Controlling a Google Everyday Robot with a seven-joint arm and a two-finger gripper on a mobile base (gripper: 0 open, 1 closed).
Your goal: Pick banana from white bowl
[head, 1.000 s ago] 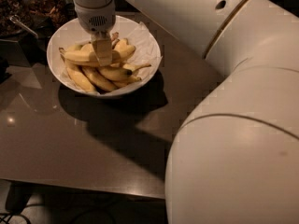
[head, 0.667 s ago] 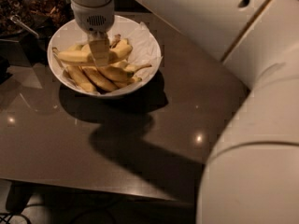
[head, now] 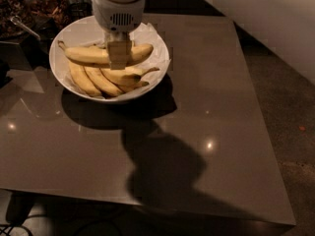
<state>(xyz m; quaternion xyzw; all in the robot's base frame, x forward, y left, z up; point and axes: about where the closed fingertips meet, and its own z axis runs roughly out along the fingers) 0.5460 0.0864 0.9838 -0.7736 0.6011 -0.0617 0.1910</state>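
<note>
The white bowl (head: pixel 160 70) stands at the table's back left, lined with white paper and holding several yellow bananas (head: pixel 101 80). My gripper (head: pixel 119 55) hangs at a tilt over the middle of the bowl. It is shut on the banana (head: pixel 86 55), the longest, nearly straight one, gripped around its middle. The banana is held level above the others, stem end to the left. One finger (head: pixel 119 49) covers its middle.
The bowl stands on a glossy brown table (head: pixel 206 132), whose right edge drops to the floor (head: pixel 295 132). Dark containers (head: pixel 44 6) and a spoon handle (head: pixel 22 26) stand behind the bowl at the back left.
The long banana now hangs crosswise above the pile in my gripper, higher than before. One of my arm's big white links still shows at the top right of the view.
</note>
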